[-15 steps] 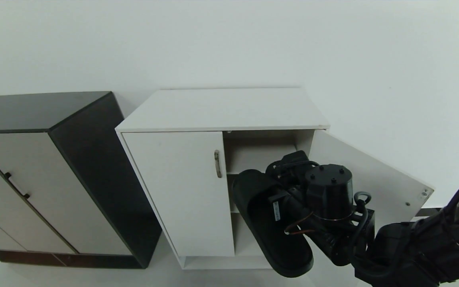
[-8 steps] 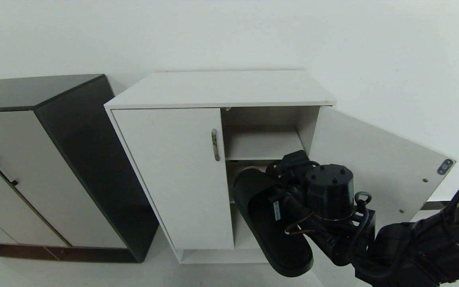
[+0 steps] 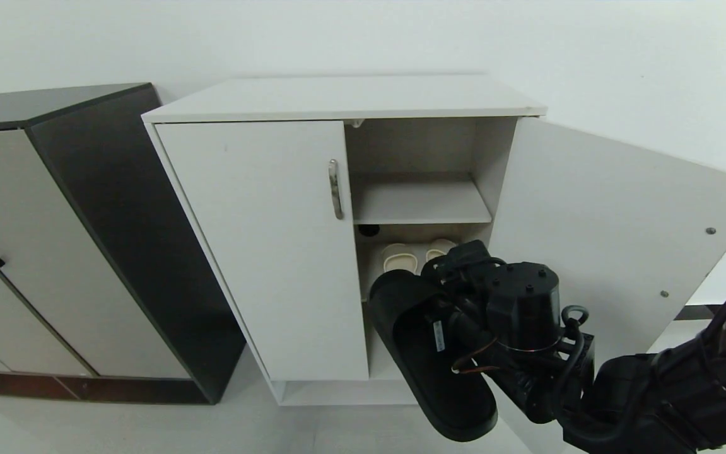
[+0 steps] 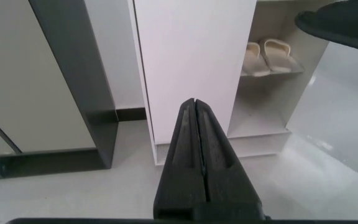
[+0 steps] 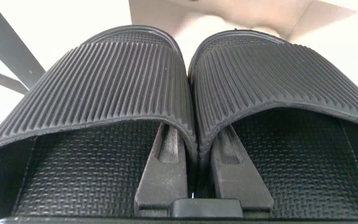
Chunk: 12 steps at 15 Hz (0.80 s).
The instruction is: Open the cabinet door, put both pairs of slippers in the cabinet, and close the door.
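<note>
The white cabinet (image 3: 337, 98) stands with its right door (image 3: 602, 221) swung open and its left door (image 3: 262, 239) closed. A cream pair of slippers (image 3: 400, 257) (image 4: 271, 56) lies on the middle shelf inside. In front of the opening, my right gripper (image 3: 457, 315) (image 5: 197, 168) is shut on a black pair of slippers (image 3: 426, 353) (image 5: 185, 93), one finger inside each strap, pinching the two together. The toes point toward the lower part of the opening. My left gripper (image 4: 196, 109) is shut and holds nothing, low and in front of the closed left door.
A dark cabinet (image 3: 117, 221) with pale doors stands close on the left of the white one. The top shelf (image 3: 419, 202) is bare. Pale floor (image 4: 303, 168) lies in front of the cabinet. The open door flanks my right arm on its right.
The whole head view has shifted: the camera has come lower and nearer the cabinet, bringing the cream slippers into sight. The right gripper still holds the black pair the same way.
</note>
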Tool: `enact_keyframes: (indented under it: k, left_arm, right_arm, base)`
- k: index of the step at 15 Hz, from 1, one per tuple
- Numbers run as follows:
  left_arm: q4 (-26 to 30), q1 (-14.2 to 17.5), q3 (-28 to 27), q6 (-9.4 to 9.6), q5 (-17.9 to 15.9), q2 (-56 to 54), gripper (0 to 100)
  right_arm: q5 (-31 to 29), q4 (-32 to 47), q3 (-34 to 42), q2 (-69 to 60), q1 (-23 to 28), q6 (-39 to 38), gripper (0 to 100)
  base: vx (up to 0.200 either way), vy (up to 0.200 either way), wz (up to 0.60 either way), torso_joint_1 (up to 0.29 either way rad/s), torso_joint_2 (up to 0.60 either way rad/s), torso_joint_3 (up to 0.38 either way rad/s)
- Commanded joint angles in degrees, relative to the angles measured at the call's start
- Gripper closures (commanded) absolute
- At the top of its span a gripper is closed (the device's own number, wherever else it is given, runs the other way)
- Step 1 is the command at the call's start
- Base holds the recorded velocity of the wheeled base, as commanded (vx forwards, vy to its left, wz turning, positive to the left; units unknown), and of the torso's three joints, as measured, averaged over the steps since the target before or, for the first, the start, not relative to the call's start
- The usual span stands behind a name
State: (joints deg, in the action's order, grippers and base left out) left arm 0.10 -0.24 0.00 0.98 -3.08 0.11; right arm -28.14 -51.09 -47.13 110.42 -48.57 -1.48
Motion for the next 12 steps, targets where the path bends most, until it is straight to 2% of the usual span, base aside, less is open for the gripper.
enact_keyframes:
  k: [1,5,8,10,12]
  left_arm:
    - [-0.01,-0.02,0.00,-0.01,0.01,0.07,100]
    - [-0.01,-0.02,0.00,-0.01,0.01,0.07,100]
    - [-0.01,-0.02,0.00,0.17,0.01,0.07,100]
    - [-0.01,-0.02,0.00,0.26,0.01,0.07,100]
    - [-0.01,-0.02,0.00,0.34,0.01,0.07,100]
  right_arm:
    - [0.01,-0.06,0.11,0.14,-0.04,-0.02,100]
    - [3.44,-2.26,-0.07,1.02,0.40,-0.19,100]
    - [1.07,-1.91,-3.58,2.34,0.75,0.51,100]
    - [-4.91,9.08,-11.14,1.46,-0.04,-1.07,100]
    - [-9.83,21.38,-22.04,1.02,-0.56,-6.79,100]
  base:
    - [0.000,0.000,0.00,-0.085,0.45,0.364]
    - [0.000,0.000,0.00,-0.039,0.42,0.376]
    - [0.000,0.000,0.00,-0.006,0.13,0.118]
    - [0.000,0.000,0.00,0.000,0.00,0.000]
    - [0.000,0.000,0.00,0.000,0.00,0.000]
